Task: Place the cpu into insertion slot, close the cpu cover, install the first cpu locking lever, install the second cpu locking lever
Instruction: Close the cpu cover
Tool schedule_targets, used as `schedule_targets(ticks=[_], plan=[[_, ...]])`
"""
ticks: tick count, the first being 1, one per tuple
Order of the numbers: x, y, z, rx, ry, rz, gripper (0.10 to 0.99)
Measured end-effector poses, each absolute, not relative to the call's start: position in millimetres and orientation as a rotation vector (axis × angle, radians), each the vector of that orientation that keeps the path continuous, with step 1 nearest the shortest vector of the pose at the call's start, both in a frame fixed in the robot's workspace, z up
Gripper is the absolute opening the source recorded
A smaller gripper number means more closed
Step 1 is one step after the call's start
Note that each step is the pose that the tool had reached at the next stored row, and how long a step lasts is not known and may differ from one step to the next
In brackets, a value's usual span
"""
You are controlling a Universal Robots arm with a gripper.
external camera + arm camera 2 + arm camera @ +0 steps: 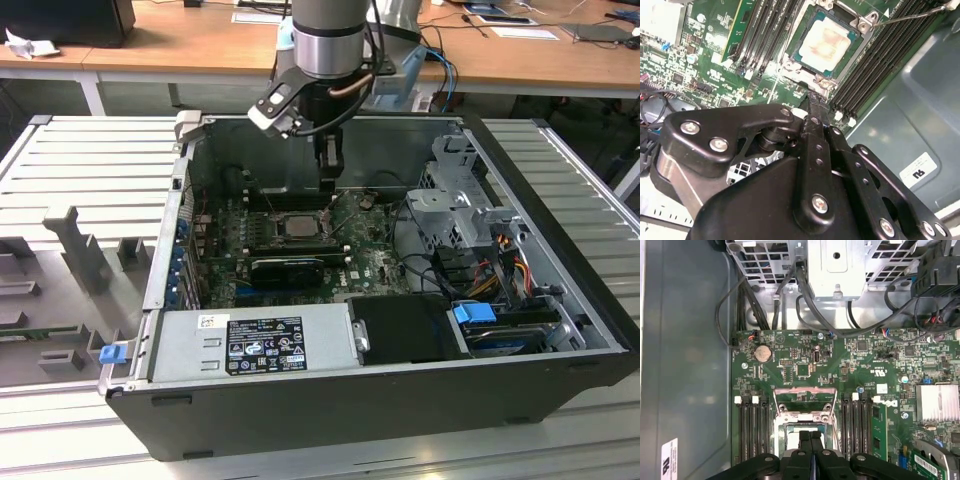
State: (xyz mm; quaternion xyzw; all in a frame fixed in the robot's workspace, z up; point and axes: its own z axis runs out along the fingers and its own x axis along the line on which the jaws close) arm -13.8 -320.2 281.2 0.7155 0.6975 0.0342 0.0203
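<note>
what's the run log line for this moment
cpu: lying in insertion slot, metal top up | gripper: shut, tip at slot edge, low inside the case | held: nothing seen

Silver-grey cylindrical arm (328, 45), black gripper (815, 106) of jointed links, silver screws (820, 203), grey-white camera (272, 106) at wrist, brownish looped cable (350, 88).
</note>
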Motion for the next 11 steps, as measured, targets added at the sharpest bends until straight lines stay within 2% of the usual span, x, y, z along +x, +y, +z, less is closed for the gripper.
schedule_targets(ticks=[11], plan=[[14, -320, 282, 2.219, 2.163, 0.106, 0.106]])
